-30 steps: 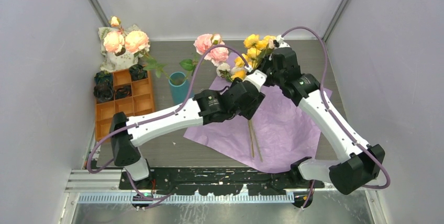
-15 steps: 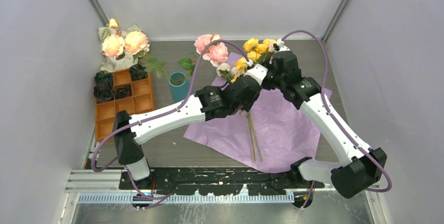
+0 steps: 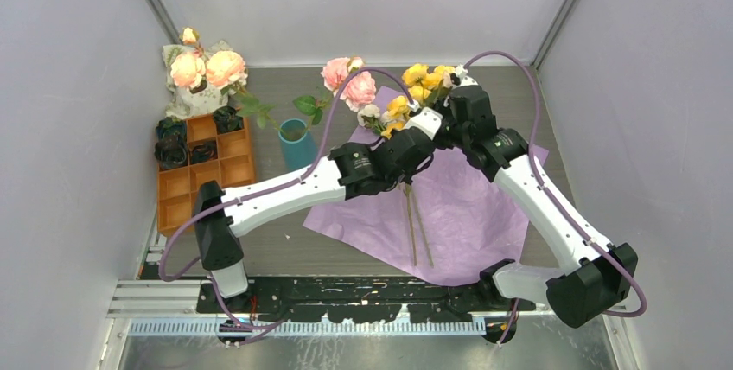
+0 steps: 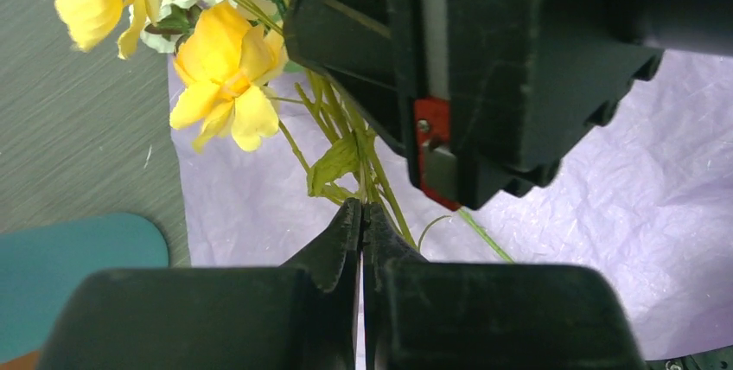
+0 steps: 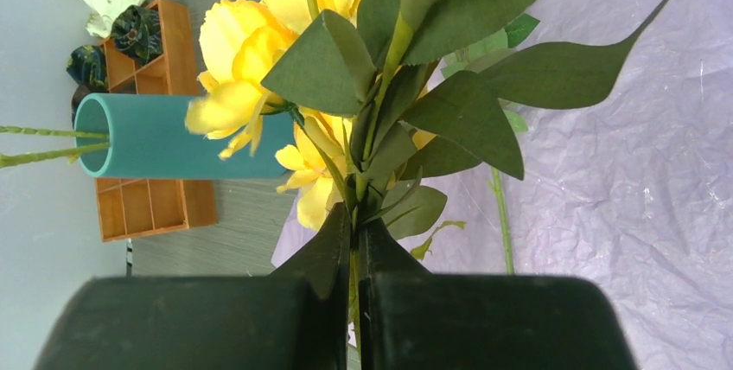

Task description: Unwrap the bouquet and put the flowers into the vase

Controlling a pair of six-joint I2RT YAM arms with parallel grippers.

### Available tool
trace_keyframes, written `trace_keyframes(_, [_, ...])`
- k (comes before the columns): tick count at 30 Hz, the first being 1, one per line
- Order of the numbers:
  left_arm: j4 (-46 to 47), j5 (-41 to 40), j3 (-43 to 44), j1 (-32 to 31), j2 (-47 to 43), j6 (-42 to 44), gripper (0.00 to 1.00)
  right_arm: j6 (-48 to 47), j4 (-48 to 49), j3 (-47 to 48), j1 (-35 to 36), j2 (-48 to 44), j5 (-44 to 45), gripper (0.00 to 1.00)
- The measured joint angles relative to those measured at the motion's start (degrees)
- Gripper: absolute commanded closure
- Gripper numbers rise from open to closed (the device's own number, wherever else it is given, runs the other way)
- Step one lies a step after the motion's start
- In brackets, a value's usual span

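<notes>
While left hand [image 4: 361, 214] and right hand [image 5: 353, 219] seemingly clamp the flowers [image 5: 242, 85], the vase [image 3: 294, 143] stands off the paper [image 3: 467, 206].

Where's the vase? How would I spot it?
Find the big purple paper in the middle of the table. Left of it, before the orange tray, stands the vase. It is the only plain teal tube; the tray is boxy squares.
</notes>
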Motion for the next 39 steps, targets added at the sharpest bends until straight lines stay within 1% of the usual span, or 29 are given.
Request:
trace_keyframes(2, [-0.22, -0.46, 0.00, 0.28, -0.11, -0.24, 1.00, 0.00, 0.52, -0.28, 0.00, 0.00, 0.00, 0.99])
trace_keyframes(7, [-0.42, -0.17, -0.96, 3.32, -2.56, -0.85, 1.00, -0.09, 1.90, -0.85, 0.00, 0.00, 0.02, 0.94])
trace_keyframes(9, [-0.50, -0.22, -1.53, 5.55, -4.50, -0.83, 1.00, -0.24, 1.86, -1.25, 0.00, 0.00, -0.17, 0.88])
trace_keyframes(12, [1.27, 0.68, -1.57, 8.55, -6.62, -0.79, 1.00, -0.20, 2.25, -1.77, 0.63, 0.00, -1.81, 0.75])
trace_keyframes(13, [1.40, 0.96, -1.57, 8.96, -6.97, -0.68, 1.00, -0.26, 2.47, -1.77, 1.05, -0.02, -2.14, 0.72])
trace_keyframes(17, [1.46, 1.49, -1.55, 9.49, -7.34, 0.07, 1.00, -0.48, 2.60, -1.84, 0.94, -0.11, -2.12, 0.70])
trace_keyframes(18, [1.46, 1.70, -1.55, 9.49, -7.34, 0.28, 1.00, -0.52, 2.62, -1.99, 0.94, -0.11, -2.10, 0.67])
trace_keyframes(22, [1.55, 2.25, -1.46, 9.55, -7.34, 0.87, 1.00, -1.22, 2.27, -2.73, 0.94, -0.09, -1.46, 0.45])
trace_keyframes(24, [1.55, 2.38, -1.16, 9.68, -7.34, 1.01, 1.00, -1.31, 2.01, -2.99, 0.94, 0.07, -0.90, 0.36])
trace_keyframes(29, [1.60, 2.36, 0.61, 10.14, -7.48, 1.90, 1.00, -1.75, 0.74, -3.41, 0.68, 0.13, 0.87, 0.24])
trace_keyframes(33, [2.62, 2.45, 1.07, 10.36, -8.26, 2.10, 1.00, -2.01, -0.61, -3.43, 0.68, -1.22, 2.97, 0.18])
trace_keyframes(39, [3.48, 2.93, 1.22, 10.56, -8.50, 2.10, 1.00, -2.36, -0.98, -3.50, 0.68, -7.41, 5.64, 0.18])
